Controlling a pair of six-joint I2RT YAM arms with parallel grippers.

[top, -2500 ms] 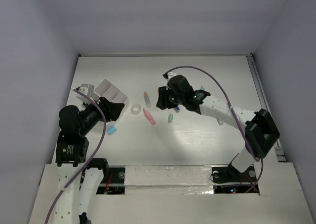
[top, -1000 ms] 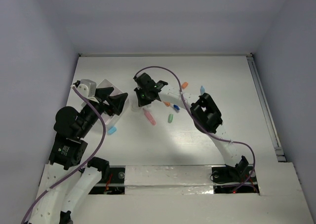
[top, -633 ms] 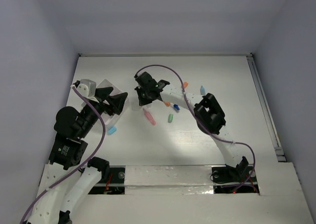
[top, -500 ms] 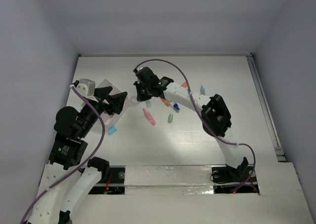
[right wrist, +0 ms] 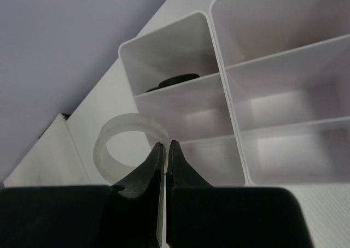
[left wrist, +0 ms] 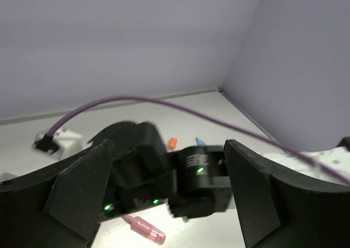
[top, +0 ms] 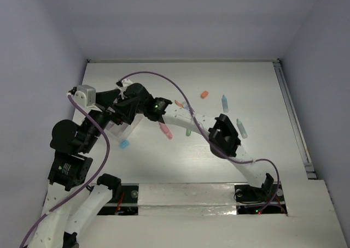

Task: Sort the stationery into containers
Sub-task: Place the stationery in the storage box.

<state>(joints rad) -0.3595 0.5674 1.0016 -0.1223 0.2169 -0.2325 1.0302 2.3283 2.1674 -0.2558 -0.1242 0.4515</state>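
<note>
While our left gripper hangs with fingers apart, our right gripper pinches the tape roll by its thin wall, containers at one o'clock beyond; we judge it light, stiff and slick.

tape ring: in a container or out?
Out. Right wrist view: the right claw is shut on the tape ring, pinching its wall, beside the containers, inside no compartment.
</note>
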